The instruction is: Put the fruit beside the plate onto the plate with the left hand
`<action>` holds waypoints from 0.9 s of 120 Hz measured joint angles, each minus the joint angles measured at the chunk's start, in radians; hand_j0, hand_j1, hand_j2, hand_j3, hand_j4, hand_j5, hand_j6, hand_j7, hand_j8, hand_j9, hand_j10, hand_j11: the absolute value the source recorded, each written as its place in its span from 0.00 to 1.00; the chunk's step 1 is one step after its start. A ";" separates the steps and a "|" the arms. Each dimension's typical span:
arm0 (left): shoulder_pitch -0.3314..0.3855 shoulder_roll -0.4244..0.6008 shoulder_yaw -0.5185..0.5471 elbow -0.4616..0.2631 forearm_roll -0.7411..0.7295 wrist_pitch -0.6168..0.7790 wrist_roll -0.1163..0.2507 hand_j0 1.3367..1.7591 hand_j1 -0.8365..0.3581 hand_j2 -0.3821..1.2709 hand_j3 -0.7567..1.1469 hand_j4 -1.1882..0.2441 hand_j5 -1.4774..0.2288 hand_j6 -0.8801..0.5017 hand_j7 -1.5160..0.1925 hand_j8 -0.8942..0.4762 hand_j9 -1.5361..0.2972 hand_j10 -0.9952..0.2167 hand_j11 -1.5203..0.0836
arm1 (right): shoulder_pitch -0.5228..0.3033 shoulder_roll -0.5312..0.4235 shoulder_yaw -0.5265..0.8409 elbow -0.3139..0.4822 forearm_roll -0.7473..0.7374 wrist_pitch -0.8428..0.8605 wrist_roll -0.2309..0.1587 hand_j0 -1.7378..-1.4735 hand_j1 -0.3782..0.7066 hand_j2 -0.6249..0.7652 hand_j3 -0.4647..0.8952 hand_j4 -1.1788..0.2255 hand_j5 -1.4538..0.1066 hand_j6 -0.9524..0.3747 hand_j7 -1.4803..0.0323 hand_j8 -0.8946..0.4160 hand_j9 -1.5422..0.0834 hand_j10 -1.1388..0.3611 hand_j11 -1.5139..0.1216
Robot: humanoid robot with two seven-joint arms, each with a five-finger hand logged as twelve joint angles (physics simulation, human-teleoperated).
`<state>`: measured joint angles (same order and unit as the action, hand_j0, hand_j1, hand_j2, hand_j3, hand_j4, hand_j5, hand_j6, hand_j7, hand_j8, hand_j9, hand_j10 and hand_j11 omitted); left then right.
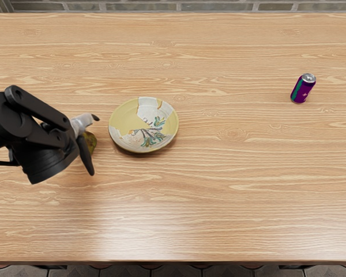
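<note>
1. The fruit [91, 142], small and yellowish-green, lies on the tabletop [219, 196] at centre left of the frame. It sits just left of the plate [115, 128] and looks apart from its rim.
2. The left hand [72, 143] is right at the fruit and hides its left part. I cannot tell how far the hand is open, or whether it has hold of the fruit at all.
3. The step in hand is probably securing the grasp. It is best to close evenly around the fruit, since a small round thing may roll or squirt out under a lopsided squeeze.
4. Lift straight up enough to pass over the plate's raised rim. Dragging sideways risks knocking the fruit against the rim or nudging the plate.
5. The travel is short, rightward in the frame. Aim for the plate's middle and release low, so the fruit settles rather than rolls off.
6. The purple can [303, 88], at the upper right, stands well apart and poses no obstacle.
</note>
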<state>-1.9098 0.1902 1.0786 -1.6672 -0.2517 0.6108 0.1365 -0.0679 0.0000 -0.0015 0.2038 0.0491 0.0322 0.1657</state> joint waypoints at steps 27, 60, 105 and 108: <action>0.000 0.006 0.012 0.003 -0.022 0.000 0.000 0.76 0.90 0.24 0.40 0.76 0.79 0.57 0.81 0.58 0.77 0.74 0.87 | 0.000 0.000 0.000 0.000 0.000 0.000 0.000 0.30 0.04 0.45 0.34 0.83 0.93 0.71 0.97 0.68 0.94 0.75 0.92; 0.000 0.002 0.019 0.004 -0.065 0.000 0.000 0.76 0.89 0.24 0.40 0.76 0.79 0.57 0.81 0.58 0.77 0.74 0.87 | 0.000 0.000 0.000 0.000 0.000 0.000 0.000 0.30 0.04 0.45 0.34 0.83 0.93 0.71 0.97 0.68 0.94 0.75 0.92; 0.009 0.005 0.022 0.033 -0.095 0.000 0.000 0.76 0.88 0.24 0.40 0.75 0.78 0.56 0.81 0.57 0.76 0.73 0.86 | 0.000 0.000 0.000 0.000 0.000 0.000 0.000 0.30 0.04 0.45 0.34 0.83 0.93 0.71 0.97 0.68 0.94 0.75 0.92; 0.010 0.005 0.023 0.037 -0.097 0.000 0.000 0.76 0.88 0.24 0.40 0.75 0.78 0.56 0.81 0.57 0.76 0.73 0.86 | 0.000 0.000 0.000 0.000 0.000 0.000 0.000 0.30 0.04 0.45 0.34 0.83 0.93 0.71 0.97 0.68 0.94 0.75 0.92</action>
<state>-1.8995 0.1948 1.1012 -1.6302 -0.3487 0.6109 0.1365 -0.0678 0.0000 -0.0015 0.2038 0.0491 0.0322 0.1657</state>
